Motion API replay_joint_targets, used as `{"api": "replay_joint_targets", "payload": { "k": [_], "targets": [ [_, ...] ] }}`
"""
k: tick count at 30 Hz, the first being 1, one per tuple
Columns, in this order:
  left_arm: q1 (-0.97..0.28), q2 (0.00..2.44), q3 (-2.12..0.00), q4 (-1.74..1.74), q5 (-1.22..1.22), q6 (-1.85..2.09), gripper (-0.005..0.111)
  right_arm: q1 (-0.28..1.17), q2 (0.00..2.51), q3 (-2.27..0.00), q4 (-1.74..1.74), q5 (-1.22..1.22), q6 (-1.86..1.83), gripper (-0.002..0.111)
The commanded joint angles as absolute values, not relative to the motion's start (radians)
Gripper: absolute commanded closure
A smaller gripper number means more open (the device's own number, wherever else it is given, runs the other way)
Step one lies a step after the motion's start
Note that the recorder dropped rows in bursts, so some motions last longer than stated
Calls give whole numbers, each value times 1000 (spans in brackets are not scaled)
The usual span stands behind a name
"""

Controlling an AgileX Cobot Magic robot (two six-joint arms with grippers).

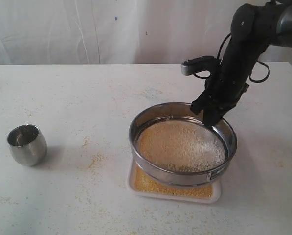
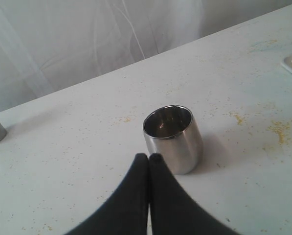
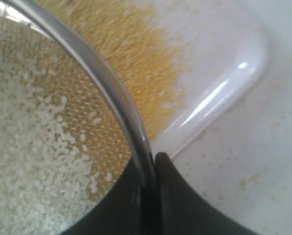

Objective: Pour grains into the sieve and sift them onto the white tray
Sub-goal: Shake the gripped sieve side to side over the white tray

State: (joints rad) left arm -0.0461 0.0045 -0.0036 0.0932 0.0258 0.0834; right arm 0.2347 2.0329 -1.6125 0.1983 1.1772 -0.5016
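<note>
The sieve (image 1: 182, 171), a shallow steel ring with mesh bottom, hangs just above the white tray (image 1: 136, 188) and holds pale and yellow grains (image 1: 180, 146). Fine yellow grains lie on the tray (image 1: 155, 186) beneath it. My right gripper (image 1: 212, 120) is shut on the sieve's far right rim. In the right wrist view its fingers (image 3: 148, 164) pinch the sieve wall (image 3: 101, 73), with the pale grains (image 3: 33, 147) inside and the tray's corner (image 3: 234, 88) outside. My left gripper (image 2: 149, 156) is shut and empty, out of the exterior view.
A small steel cup (image 1: 27, 144) stands upright on the left of the table, just ahead of the left gripper in its wrist view, cup (image 2: 174, 138). Stray yellow specks (image 1: 96, 159) are scattered over the white tabletop. A white curtain hangs behind.
</note>
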Motion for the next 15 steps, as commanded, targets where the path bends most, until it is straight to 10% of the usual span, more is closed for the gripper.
{"api": "replay_joint_targets", "payload": {
  "k": [1,6,11,15],
  "targets": [
    [-43,0,0,86,28,85,107,230,2002,-1616,83,1055,-129,108],
    [-43,0,0,86,28,85,107,232,2000,-1616,321,1221,-643,108],
    [-43,0,0,86,28,85,107,220,1991,-1616,87,1055,-127,108],
    [-43,0,0,86,28,85,107,222,2002,-1616,324,1221,-675,108]
  ]
}}
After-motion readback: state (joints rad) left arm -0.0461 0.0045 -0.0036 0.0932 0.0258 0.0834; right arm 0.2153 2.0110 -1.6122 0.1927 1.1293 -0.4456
